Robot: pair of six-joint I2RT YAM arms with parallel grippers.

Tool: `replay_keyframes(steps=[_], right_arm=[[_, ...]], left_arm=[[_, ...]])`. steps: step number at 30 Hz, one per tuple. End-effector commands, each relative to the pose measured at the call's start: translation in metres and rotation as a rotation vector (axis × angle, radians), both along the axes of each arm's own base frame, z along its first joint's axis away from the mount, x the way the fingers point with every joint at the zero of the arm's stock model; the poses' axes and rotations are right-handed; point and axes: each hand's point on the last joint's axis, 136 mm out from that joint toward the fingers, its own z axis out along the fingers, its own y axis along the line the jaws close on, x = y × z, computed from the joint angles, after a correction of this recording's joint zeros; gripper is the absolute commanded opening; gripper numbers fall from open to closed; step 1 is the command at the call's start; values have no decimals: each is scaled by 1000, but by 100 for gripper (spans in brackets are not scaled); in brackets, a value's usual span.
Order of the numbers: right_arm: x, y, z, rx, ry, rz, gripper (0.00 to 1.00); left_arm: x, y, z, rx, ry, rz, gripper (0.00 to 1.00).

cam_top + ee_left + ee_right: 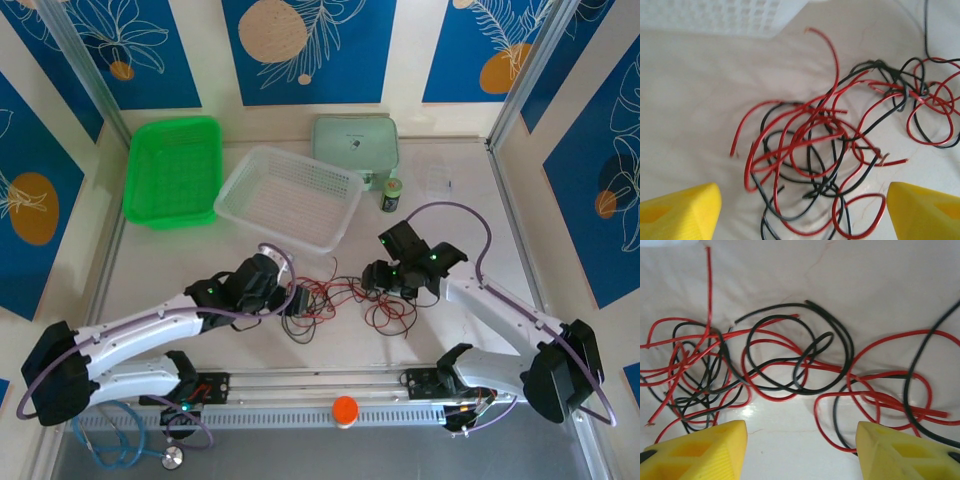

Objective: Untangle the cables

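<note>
The red cable (708, 285) and the black cable (845, 333) lie in one loose tangle on the table (170, 260), toward the middle of its near edge and in front of the clear plastic basket (348, 215). The tangle's long axis runs left to right, roughly parallel to that edge. The left gripper (295, 300) is at its left end and the right gripper (385, 280) at its right. Both have their yellow fingers spread apart and clamp nothing, with loops lying flat on the surface between them. In the left wrist view, one red free end arcs toward the basket's corner.
</note>
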Motion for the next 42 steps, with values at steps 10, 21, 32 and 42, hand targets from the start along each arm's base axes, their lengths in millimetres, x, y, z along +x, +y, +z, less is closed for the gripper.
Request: replay_keyframes(steps=[10,21,32,42], right_arm=[[11,26,25,34,-71,155,62],[6,29,14,67,-48,139,61],[-1,44,-4,160,66,-18,62],[-5,72,8,285,39,-3,75]], left_arm=[[-26,-5,-74,-93,356,208,88],[3,-32,-103,15,339,202,62],[17,-26,-74,68,218,172,0],[29,8,31,235,-36,61,0]])
